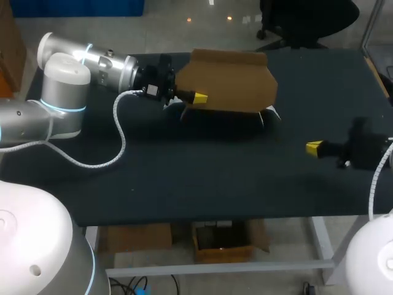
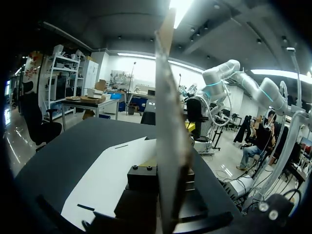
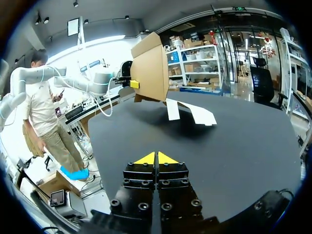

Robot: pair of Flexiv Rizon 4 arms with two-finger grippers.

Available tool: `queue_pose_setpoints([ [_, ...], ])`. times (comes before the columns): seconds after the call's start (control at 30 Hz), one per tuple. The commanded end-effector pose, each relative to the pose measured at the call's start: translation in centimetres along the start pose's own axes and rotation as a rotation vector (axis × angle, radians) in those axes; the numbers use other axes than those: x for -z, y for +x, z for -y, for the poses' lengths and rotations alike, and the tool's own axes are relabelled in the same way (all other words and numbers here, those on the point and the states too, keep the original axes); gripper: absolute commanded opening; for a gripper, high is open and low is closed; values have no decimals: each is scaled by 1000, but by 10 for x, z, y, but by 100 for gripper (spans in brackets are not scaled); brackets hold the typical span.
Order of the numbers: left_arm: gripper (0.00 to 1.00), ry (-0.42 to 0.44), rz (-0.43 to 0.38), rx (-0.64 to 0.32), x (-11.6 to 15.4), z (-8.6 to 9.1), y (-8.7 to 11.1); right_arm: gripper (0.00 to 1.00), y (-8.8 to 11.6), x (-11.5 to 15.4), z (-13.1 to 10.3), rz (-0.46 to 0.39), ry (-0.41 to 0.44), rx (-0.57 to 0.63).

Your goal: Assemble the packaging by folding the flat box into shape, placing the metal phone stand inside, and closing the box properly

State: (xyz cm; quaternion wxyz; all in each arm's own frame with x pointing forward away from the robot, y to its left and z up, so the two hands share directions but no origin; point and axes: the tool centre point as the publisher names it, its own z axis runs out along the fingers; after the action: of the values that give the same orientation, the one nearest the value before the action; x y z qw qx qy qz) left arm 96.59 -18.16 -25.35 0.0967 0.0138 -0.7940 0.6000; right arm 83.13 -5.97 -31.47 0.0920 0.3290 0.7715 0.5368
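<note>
The brown cardboard box [image 1: 230, 83] is held up, partly folded, at the back middle of the black table. My left gripper [image 1: 198, 97] is shut on its left edge. White flaps [image 1: 271, 113] hang from its underside down to the table. In the left wrist view the cardboard [image 2: 170, 136] runs edge-on between the black fingers [image 2: 141, 178], with a white flap [image 2: 107, 170] beside them. My right gripper [image 1: 314, 147] hovers at the right side, shut and empty, its tips pointing toward the box [image 3: 151, 68]. The right wrist view shows its yellow tips [image 3: 156, 158] pressed together. No metal phone stand shows in any view.
A white coiled cable [image 1: 120, 138] from my left arm loops over the table's left part. The table's front edge [image 1: 202, 218] runs across below the dark surface between the box and my right gripper.
</note>
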Motion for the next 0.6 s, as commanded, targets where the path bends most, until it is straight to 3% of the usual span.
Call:
queue_pose_setpoints([
  [0.03, 0, -1, -1, 0, 0, 0, 0, 2, -3, 3, 0, -7, -5, 12],
  [0.6, 0, -1, -1, 0, 0, 0, 0, 0, 10, -5, -8, -33, 81, 87],
])
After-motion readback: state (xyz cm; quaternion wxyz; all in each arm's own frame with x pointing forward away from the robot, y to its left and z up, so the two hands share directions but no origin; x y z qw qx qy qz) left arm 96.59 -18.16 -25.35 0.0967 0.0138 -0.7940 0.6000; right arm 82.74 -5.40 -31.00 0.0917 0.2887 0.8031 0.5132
